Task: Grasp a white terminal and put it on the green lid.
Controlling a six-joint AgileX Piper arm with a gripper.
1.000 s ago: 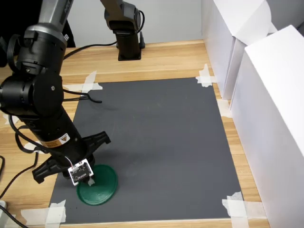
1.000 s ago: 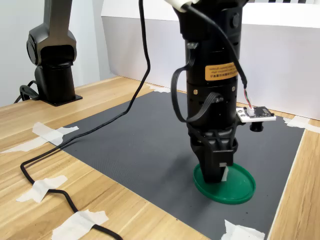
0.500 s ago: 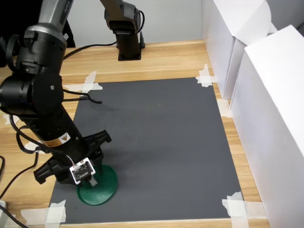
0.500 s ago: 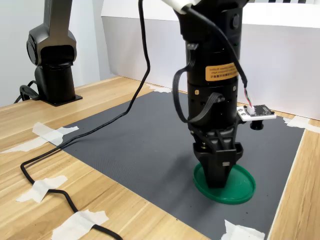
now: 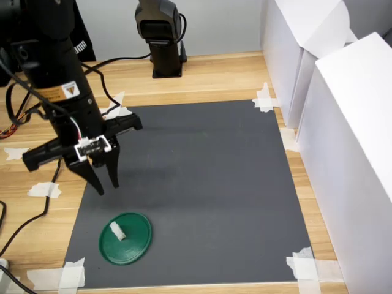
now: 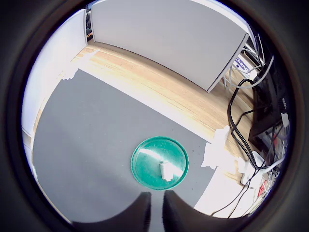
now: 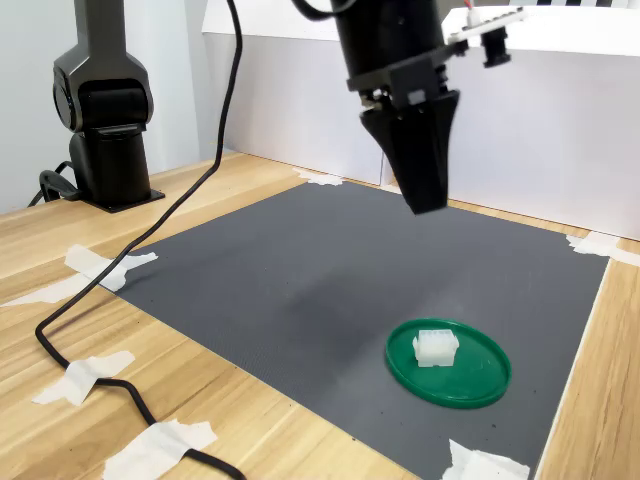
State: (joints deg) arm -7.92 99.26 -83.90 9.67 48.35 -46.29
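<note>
The white terminal (image 5: pixel 117 232) lies on the green lid (image 5: pixel 139 237), near the mat's front left corner in the first exterior view. The wrist view shows the same small block, the terminal (image 6: pixel 165 170), resting free inside the lid (image 6: pixel 146 166). In the second exterior view the terminal (image 7: pixel 435 346) sits left of the lid's (image 7: pixel 482 372) centre. My gripper (image 5: pixel 106 185) hangs well above the lid and behind it, fingers pointing down, slightly open with nothing between them. Its tips (image 6: pixel 156 197) show a narrow gap in the wrist view; in the second exterior view the gripper (image 7: pixel 428 207) is clear of the lid.
A dark grey mat (image 5: pixel 202 184) is taped to the wooden table. A second arm's black base (image 5: pixel 165 43) stands at the back. White boxes (image 5: pixel 343 122) line the first exterior view's right. A black cable (image 7: pixel 90 350) trails over the table by the mat's edge.
My gripper has let go of the terminal, risen high off the lid and moved back over the mat. The terminal now lies uncovered on the lid.
</note>
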